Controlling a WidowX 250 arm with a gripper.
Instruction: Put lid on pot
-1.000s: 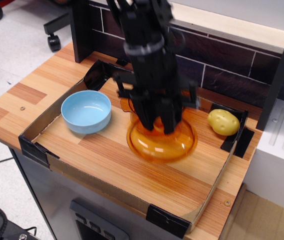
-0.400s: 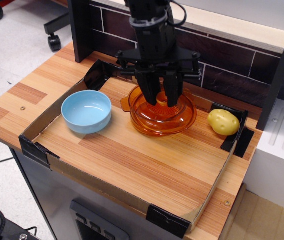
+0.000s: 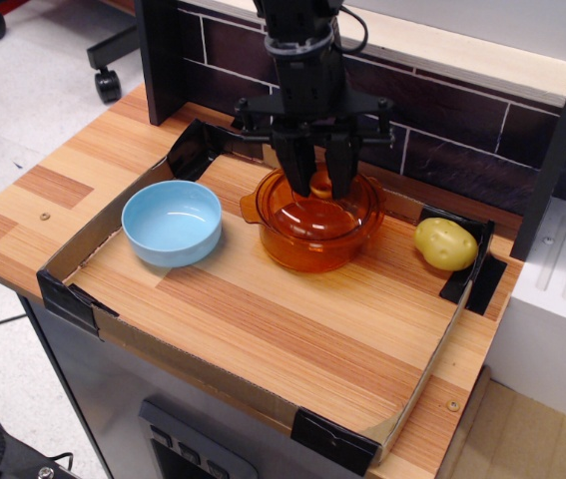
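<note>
Your gripper (image 3: 320, 180) is hanging straight down over the pot (image 3: 312, 222), its fingers closing narrowly around the small knob at the centre of the lid (image 3: 314, 203) (whether they are truly pinching it you cannot tell from here). The lid is sitting low in the pot's mouth, roughly level, with the blue bowl (image 3: 172, 222) just beside on one side and the potato (image 3: 445, 243) well apart on the other. You are probably handling thick, heavy, slippery glass, so the knob is the only sensible hold. Compared with a moment ago, the lid is looking lower and better centred.
</note>
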